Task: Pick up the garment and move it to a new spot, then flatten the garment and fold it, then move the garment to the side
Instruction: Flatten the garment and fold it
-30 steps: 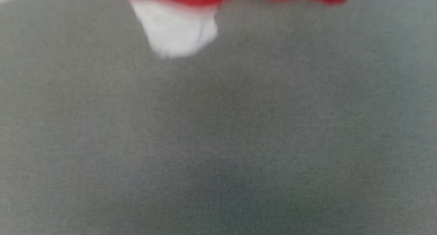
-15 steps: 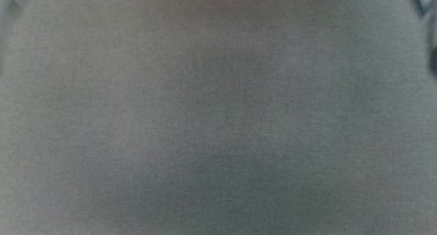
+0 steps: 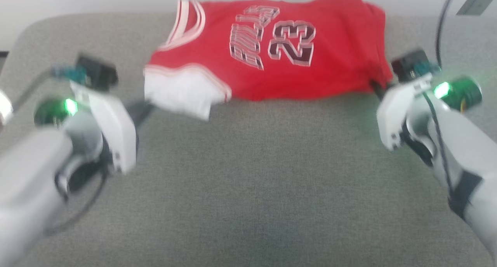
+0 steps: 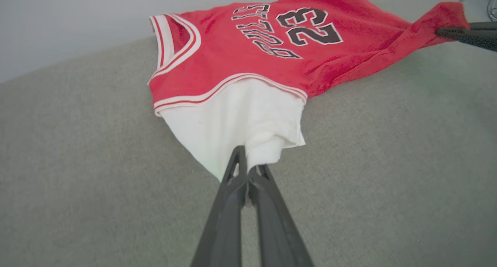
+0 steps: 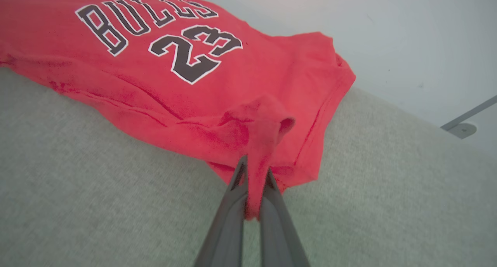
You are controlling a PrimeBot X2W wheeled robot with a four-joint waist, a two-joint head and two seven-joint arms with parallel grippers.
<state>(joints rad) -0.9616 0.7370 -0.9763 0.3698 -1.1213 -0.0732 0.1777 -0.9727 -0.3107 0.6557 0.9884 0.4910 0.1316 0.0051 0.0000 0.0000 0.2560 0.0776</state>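
**A:** What could go wrong, judged from the head view?

**B:** The garment (image 3: 271, 53) is seen held up over the far edge of the grey cushion (image 3: 252, 181), close to the wall. It is pinched at only two ends. A corner could be lost if the ends are pulled apart too hard, or the cloth could be dragged off the far edge. The left gripper (image 3: 148, 105) is placed at the white panel (image 3: 178, 92) and the right gripper (image 3: 376, 86) at the red hem. The jaws cannot be judged through the blur here.

**A:** And from the left wrist view?

**B:** The fingers are seen clamped tight on a small tuck of the white panel (image 4: 240, 119). Very little cloth is caught, so a slip is to be feared while it is held up.

**A:** And the right wrist view?

**B:** The fingers are closed on a bunched red corner, with cloth squeezed between them. That bunching could be carried into the fold as a crease.
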